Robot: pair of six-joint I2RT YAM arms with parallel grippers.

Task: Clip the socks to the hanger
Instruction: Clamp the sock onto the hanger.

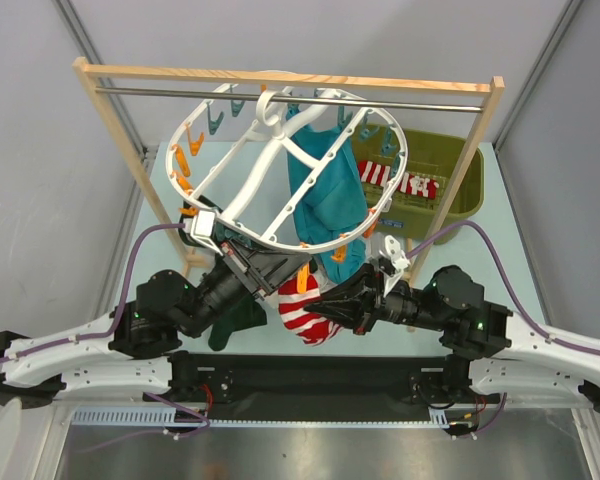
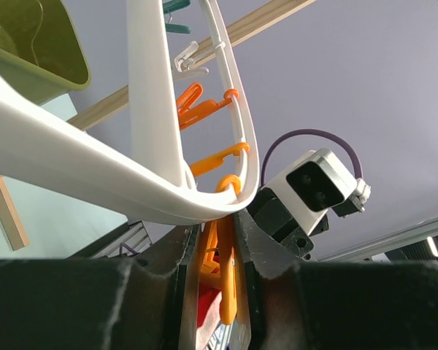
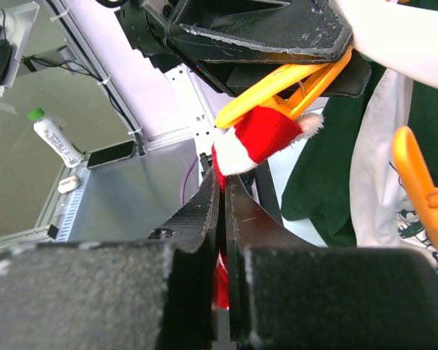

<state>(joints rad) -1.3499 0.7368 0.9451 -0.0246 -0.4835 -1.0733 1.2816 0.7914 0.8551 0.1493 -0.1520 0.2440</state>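
A wooden rack is seen across the top of the overhead view, and the round white hanger is hooked on its rod, tilted toward the arms. A teal garment is already hung from the hanger at centre frame. An olive bin stands on the desk at upper right, with more striped socks inside.

One striped sock is held at lower centre, just below the rim. The left tool is closed on an orange clip at the rim. The right tool is pinched narrow on the sock, whose cuff is presented at the clip's mouth.

Only the cuff's edge appears to be taken in. Should the clip be released at this depth, a shallow bite could be expected, and the sock could slip to the desk once let go. The freely hung hanger could also be swung by either arm, so that the clip is drawn off the cuff.
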